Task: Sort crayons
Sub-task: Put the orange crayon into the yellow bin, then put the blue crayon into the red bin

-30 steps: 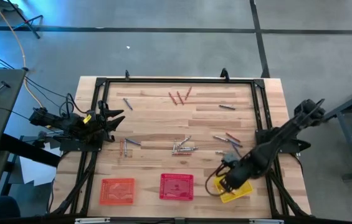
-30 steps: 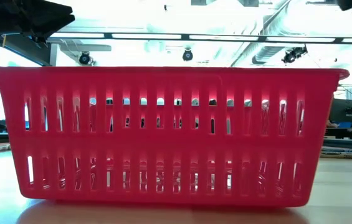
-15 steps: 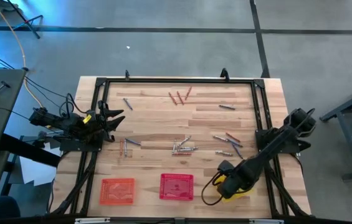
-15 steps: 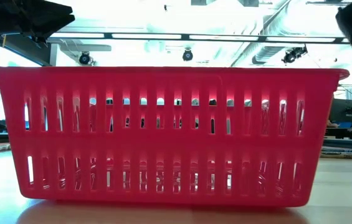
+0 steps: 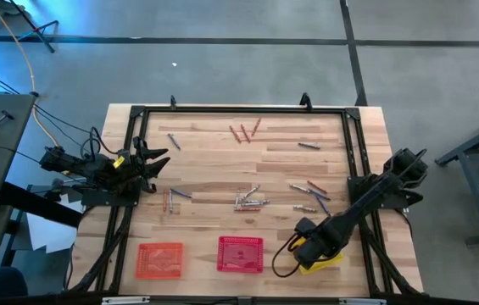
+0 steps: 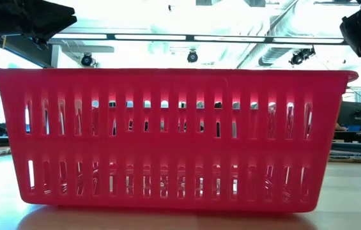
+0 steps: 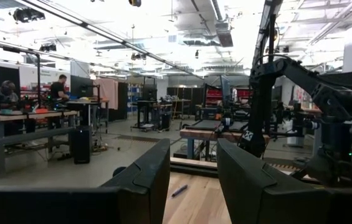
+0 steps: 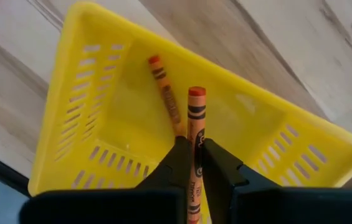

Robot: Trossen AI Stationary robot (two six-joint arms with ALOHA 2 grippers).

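My right gripper (image 8: 192, 146) hangs over the yellow basket (image 8: 82, 106) at the table's near right (image 5: 331, 264), shut on an orange crayon (image 8: 194, 118). A second orange crayon (image 8: 165, 93) lies flat on the basket's floor. Several more crayons lie loose on the table: a heap in the middle (image 5: 247, 202), some at the right (image 5: 311, 191), a few at the far side (image 5: 243, 131). My left gripper (image 7: 191, 180) waits open at the table's left edge (image 5: 142, 161), holding nothing. My right gripper pinches the orange crayon's shaft (image 8: 194, 155) between its two fingers, which point down from above. The crayon runs along the fingers, and its free end (image 8: 196, 93) sticks out past the fingertips, down into the yellow basket. It stands roughly upright over the basket's floor.
A red basket (image 5: 241, 254) and an orange basket (image 5: 160, 260) stand along the near edge, left of the yellow one. In the low view the red basket (image 6: 167, 140) fills the picture. A black frame (image 5: 239, 110) runs round the table's edges.
My right gripper has sunk with the orange crayon over the yellow basket, tipping a little, and then kept still. In the low view its arm has come further into the top right corner. The loose crayons and baskets lie as before.
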